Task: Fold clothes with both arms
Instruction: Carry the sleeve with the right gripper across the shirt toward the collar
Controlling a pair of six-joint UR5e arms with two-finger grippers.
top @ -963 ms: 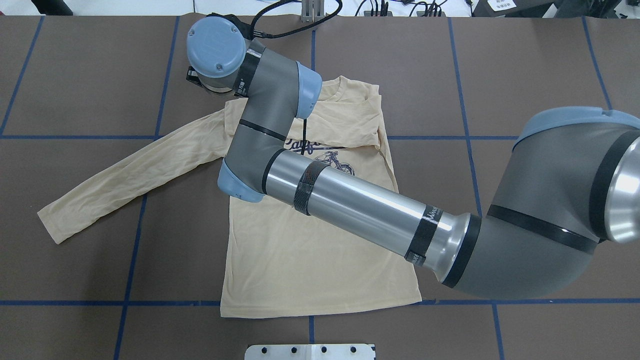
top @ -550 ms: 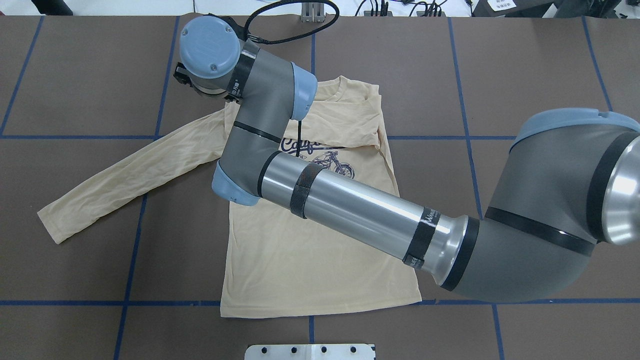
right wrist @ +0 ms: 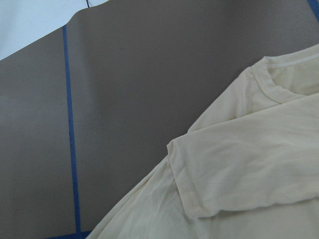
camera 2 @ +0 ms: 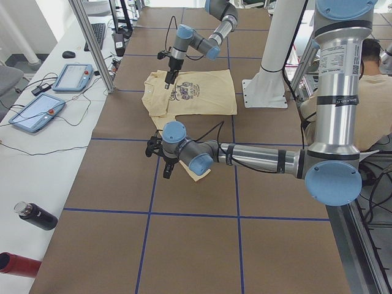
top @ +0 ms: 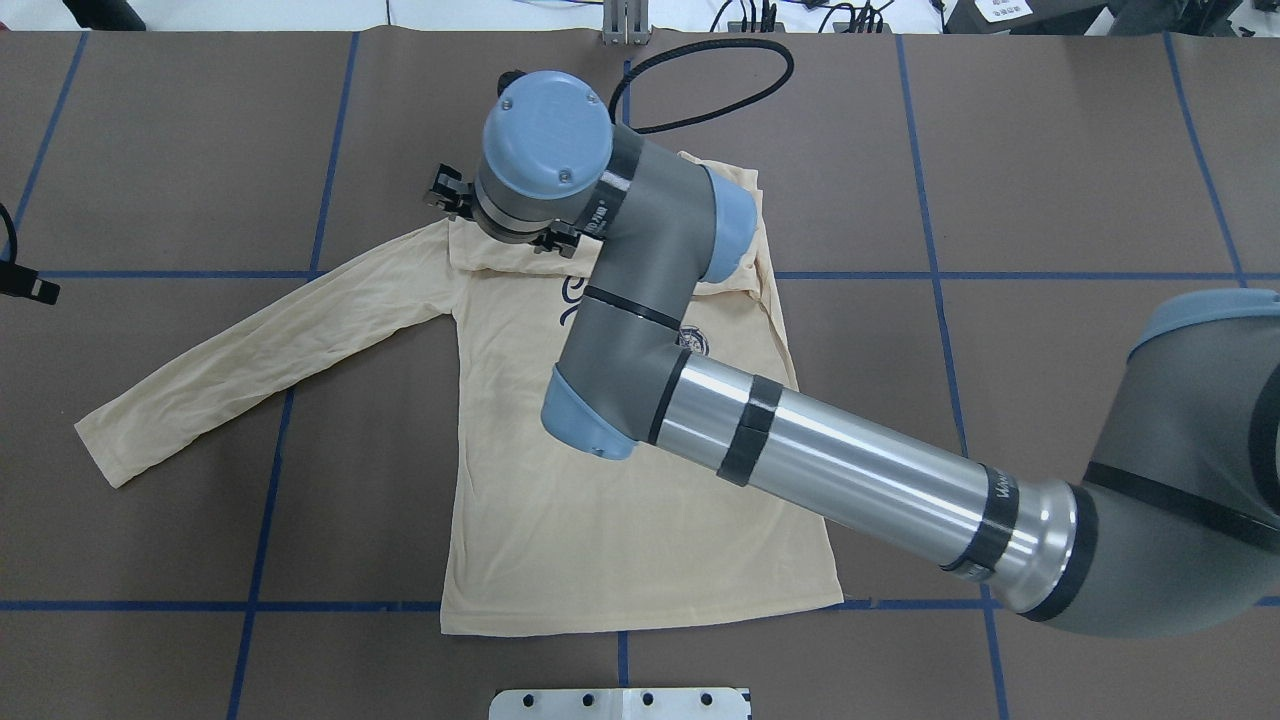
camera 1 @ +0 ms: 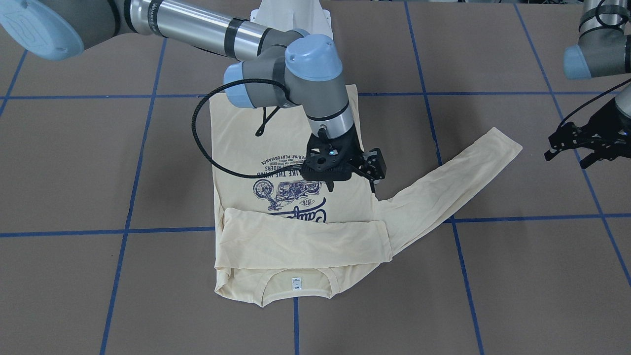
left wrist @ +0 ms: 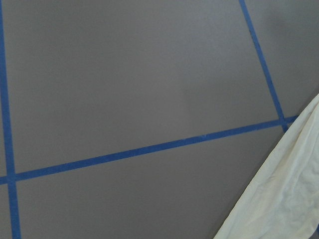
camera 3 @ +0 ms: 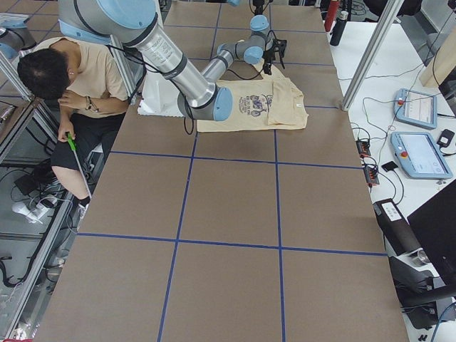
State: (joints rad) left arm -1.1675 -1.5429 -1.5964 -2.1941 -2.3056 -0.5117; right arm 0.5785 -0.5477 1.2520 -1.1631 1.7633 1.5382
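The cream-yellow shirt (top: 600,520) lies flat, print side up, with its neck label (camera 1: 296,283) on the far side from the robot. One sleeve (camera 1: 296,241) is folded across the chest below the dark print (camera 1: 286,192). The other sleeve (top: 250,350) stretches out toward my left side. My right arm (top: 850,470) reaches across the shirt. Its gripper (camera 1: 351,186) hangs open and empty just above the shoulder where that sleeve starts. My left gripper (camera 1: 567,160) is open and empty, hovering over bare table beyond the sleeve's cuff (left wrist: 284,199).
Brown table (top: 1080,150) is marked with blue tape lines. The white pedestal base (top: 620,703) stands at the robot's edge. Tablets (camera 2: 73,76) and a dark bottle (camera 2: 37,217) lie on a side bench. An operator (camera 3: 71,78) sits beside the robot.
My right arm's wrist has swung rightward in the overhead view, from beyond the shirt's far left corner to over its shoulder. The left gripper's edge has come into view at the left border.
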